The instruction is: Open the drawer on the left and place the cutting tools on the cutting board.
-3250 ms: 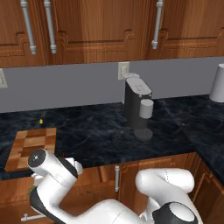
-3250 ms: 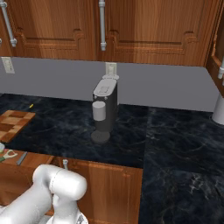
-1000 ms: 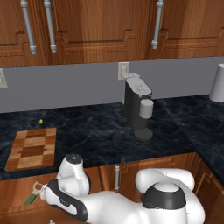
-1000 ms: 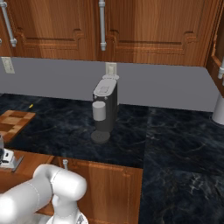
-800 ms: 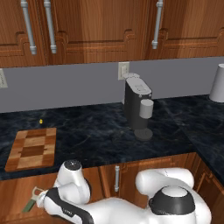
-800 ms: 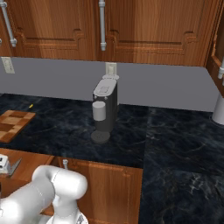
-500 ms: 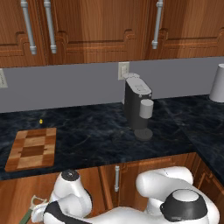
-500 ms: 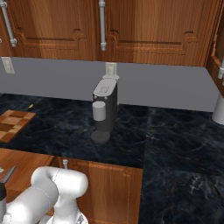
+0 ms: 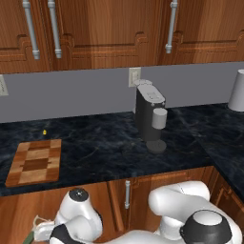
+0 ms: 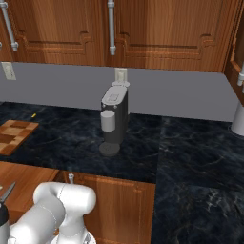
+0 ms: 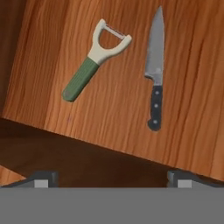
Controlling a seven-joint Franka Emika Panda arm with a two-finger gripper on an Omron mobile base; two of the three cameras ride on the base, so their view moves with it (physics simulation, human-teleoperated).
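- With the drawer point(image 11: 131, 109) pulled out, its wooden floor lies bare to the hand view, and both cutting tools rest flat on it.
- The peeler point(image 11: 94, 61) lies on a slant, green handle low and pale head high in that view; the knife point(image 11: 155, 72) lies beside it, well apart, blade pointing to the top of the view and dark handle toward the camera.
- Neither tool touches the other, so each could be taken alone without nudging its neighbour, as I judge it.
- The end effector point(image 11: 109, 177) hangs above the drawer with its two dark fingertips spread wide at the bottom of the hand view; nothing is between them.
- Its wide spread and downward look suit a pick from above, and the knife's handle lies nearer the right tip, though which tool is meant first I cannot tell.
- In the left base view the arm is folded low in front of the cabinets, which fits reaching down into a drawer below the desk point(image 9: 105, 143) edge.
- The board point(image 9: 35, 162) lies flat on the dark desk at the left, nothing on it, so both tools have yet to be moved there.
- A coffee machine point(image 9: 150, 119) stands further right by the wall, well clear of the board and of any likely path from drawer to board.
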